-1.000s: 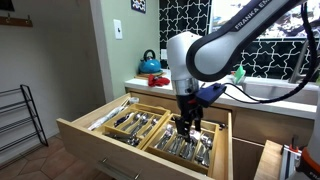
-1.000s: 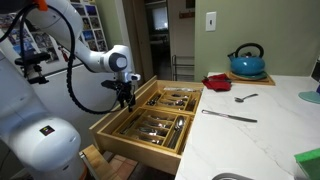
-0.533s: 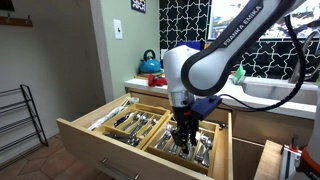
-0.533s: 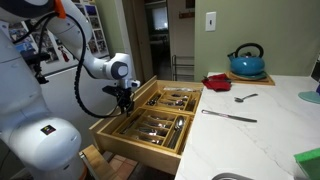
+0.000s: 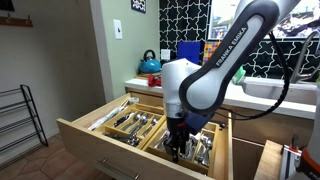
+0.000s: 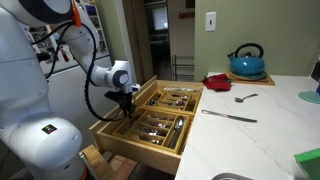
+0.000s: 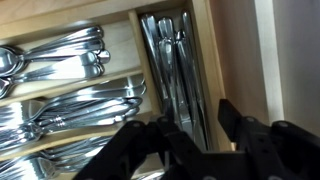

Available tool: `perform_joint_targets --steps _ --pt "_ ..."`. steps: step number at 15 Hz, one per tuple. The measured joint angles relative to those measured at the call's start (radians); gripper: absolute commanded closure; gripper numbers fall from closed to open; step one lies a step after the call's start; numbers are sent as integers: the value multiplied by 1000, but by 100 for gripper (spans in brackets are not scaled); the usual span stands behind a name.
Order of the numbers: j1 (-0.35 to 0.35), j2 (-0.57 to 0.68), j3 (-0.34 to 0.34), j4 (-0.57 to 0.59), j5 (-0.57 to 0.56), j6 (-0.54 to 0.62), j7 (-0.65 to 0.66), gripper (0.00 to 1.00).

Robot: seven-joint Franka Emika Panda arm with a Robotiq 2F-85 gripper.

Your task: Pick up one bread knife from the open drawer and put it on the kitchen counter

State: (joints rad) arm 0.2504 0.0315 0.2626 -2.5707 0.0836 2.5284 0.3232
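The wide light-wood drawer [image 5: 92, 138] stands open in both exterior views [image 6: 134, 148], with divider trays of silvery cutlery. In the wrist view a narrow compartment holds several long knives [image 7: 172, 75] side by side. My gripper [image 7: 200, 130] is open and hangs low over that compartment, its jaws straddling the near ends of the knives. It holds nothing. In both exterior views the gripper [image 5: 177, 146] [image 6: 128, 104] is down at the drawer's trays. The white kitchen counter [image 6: 262, 138] lies beside the drawer.
On the counter lie a knife [image 6: 230, 116], a spoon [image 6: 245, 98], a red object [image 6: 217, 82] and a blue kettle [image 6: 247, 62]. Forks and spoons [image 7: 70, 48] fill the neighbouring trays. A sink [image 5: 272, 90] sits in the counter. A metal rack [image 5: 18, 115] stands on the floor.
The arm has swung lower and the gripper has come down closer to the knife compartment. The jaws stay open. Nothing in the drawer has moved.
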Motion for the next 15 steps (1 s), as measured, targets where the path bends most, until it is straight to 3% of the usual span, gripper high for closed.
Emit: perform_joint_targets --steps 4,6,8,15 --pt "1 50 0 -3 -19 86 -17 52" --pt "1 74 -6 -3 -52 116 -15 56" --pt "0 94 -16 -3 -87 129 -10 62" --pt "3 124 -36 -3 -146 157 -8 65"
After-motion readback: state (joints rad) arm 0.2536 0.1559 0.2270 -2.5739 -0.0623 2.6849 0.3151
